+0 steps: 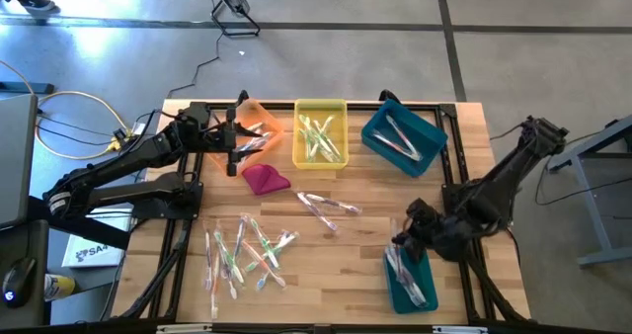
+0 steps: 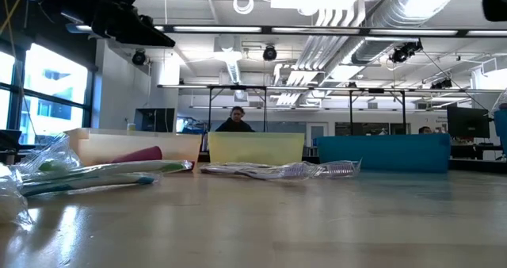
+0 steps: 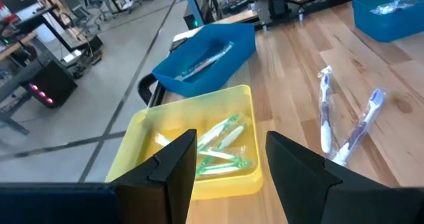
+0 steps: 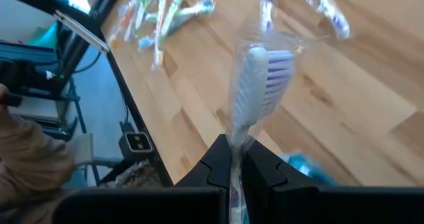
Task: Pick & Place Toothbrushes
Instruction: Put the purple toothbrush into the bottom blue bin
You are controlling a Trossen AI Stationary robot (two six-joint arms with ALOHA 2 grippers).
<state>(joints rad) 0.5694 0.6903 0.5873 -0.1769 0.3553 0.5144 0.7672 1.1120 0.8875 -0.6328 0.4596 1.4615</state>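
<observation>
A wrapped toothbrush [image 4: 260, 75] with purple bristles stands clenched in the right gripper [image 4: 237, 159], just above the near teal bin [image 1: 410, 280] at the desk's [image 1: 346, 255] five o'clock. Likely step: dropping it in; the next move calls for lowering and releasing. More toothbrushes [image 1: 247, 253] lie loose at seven o'clock. The left gripper [image 3: 228, 159], jaws released and empty, hovers by the orange bin [image 1: 259, 126] at eleven o'clock, facing the yellow bin [image 3: 136, 141].

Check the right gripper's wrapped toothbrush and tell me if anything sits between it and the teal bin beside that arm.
Nothing visible does. The right gripper is shut on a wrapped toothbrush with a white and purple head, and in the high view it hangs at the far edge of the teal bin. No other object lies in the gap.
</observation>
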